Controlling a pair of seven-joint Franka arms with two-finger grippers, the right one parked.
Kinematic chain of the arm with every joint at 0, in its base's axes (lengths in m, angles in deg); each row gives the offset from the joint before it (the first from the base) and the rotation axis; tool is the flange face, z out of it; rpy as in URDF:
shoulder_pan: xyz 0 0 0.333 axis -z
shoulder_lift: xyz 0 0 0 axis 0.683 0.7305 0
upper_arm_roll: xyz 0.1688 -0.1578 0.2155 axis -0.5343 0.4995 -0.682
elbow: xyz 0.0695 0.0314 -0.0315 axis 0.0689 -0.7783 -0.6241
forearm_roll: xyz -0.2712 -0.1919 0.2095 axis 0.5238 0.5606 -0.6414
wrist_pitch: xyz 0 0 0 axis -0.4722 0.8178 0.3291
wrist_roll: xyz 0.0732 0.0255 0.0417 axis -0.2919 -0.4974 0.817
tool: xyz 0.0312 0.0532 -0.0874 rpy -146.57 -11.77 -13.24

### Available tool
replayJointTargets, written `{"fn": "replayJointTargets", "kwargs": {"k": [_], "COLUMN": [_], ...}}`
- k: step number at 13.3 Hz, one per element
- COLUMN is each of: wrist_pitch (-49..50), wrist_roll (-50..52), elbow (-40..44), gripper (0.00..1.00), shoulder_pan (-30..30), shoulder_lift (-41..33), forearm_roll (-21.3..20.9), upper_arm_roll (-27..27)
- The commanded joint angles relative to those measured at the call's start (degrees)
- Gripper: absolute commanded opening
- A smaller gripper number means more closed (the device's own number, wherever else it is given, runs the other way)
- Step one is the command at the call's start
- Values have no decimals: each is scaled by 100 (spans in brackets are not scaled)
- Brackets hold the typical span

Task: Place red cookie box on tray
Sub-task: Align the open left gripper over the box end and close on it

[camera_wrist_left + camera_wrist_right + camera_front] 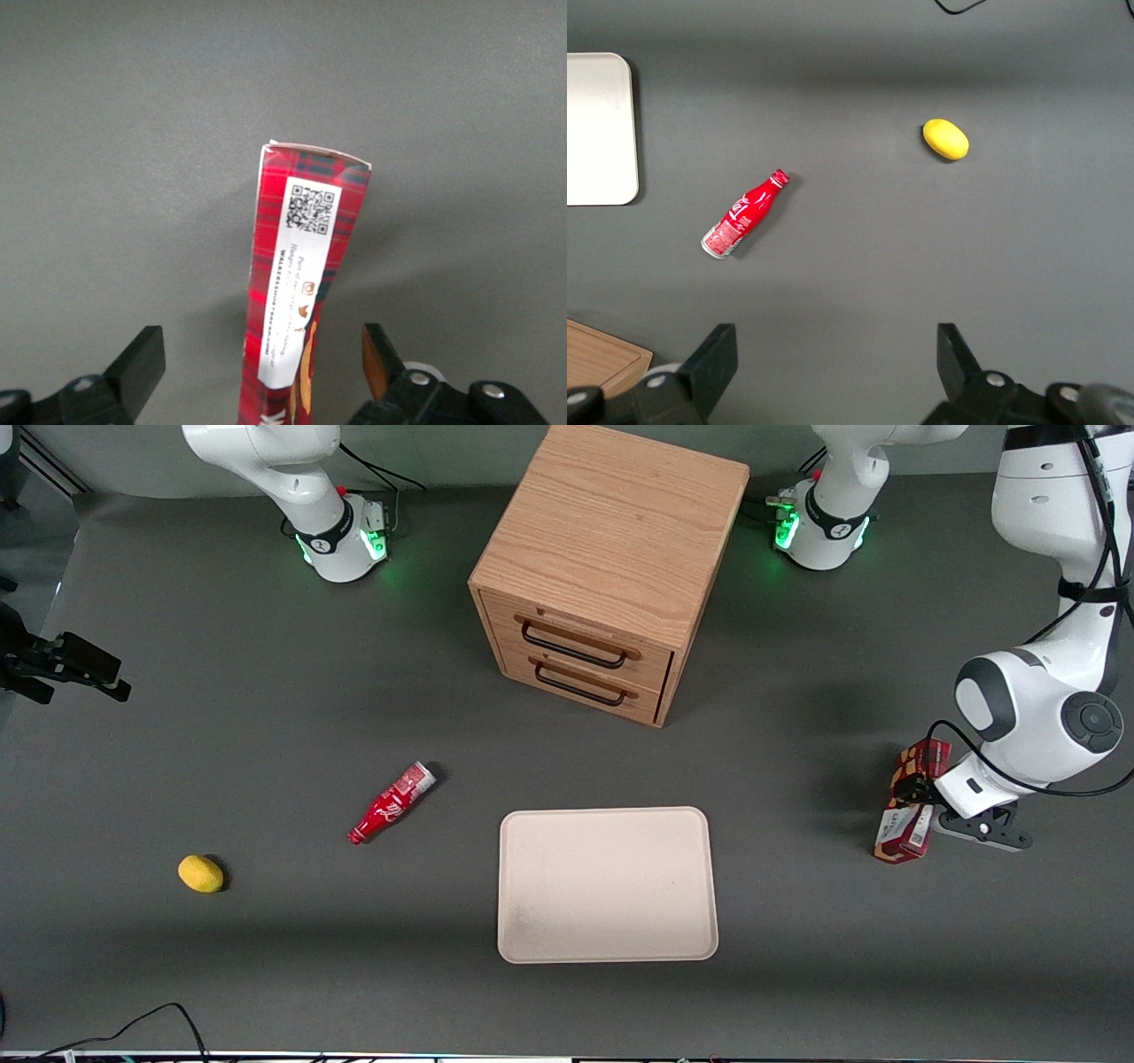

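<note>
Your left arm's tool [257,363] stands released, one finger on each side of the long, narrow dark-red cardboard cookie box [297,292]. The box lies on the grey surface [266,691] at the working arm's end, its long axis running out from between the fingers, well apart from the flat cream-beige tray [607,884].

Setting: robot lab bench | Evidence: white arm bases [341,536] with green status lights bolted to a grey-matted table [266,708]; loose cables [133,1027] at its edge | Props: wooden cabinet [611,558], bottle [390,803], lemon [201,873], laid out like test items
</note>
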Motion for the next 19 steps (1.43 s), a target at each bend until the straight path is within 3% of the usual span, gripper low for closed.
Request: {"fn": "replayJointTargets", "kwargs": {"k": [1, 2, 3, 5, 6, 16, 19], "wrist_pitch": [-102, -102, -102, -102, -102, 47, 1150], "wrist_roll": [-136, -136, -136, -162, -163, -171, -102], "elbow": [-106, -115, -124, -124, -124, -124, 86], "gripper": [91, 82, 65, 11, 0, 0, 0], "shoulder_pan": [66, 66, 66, 66, 66, 136, 163], "shoulder_lift": [-37, -46, -46, -55, -55, -308, -905], "forearm_roll": [180, 189, 189, 189, 189, 172, 93], "upper_arm_roll": [-38, -30, -21, -21, -21, -29, -38]}}
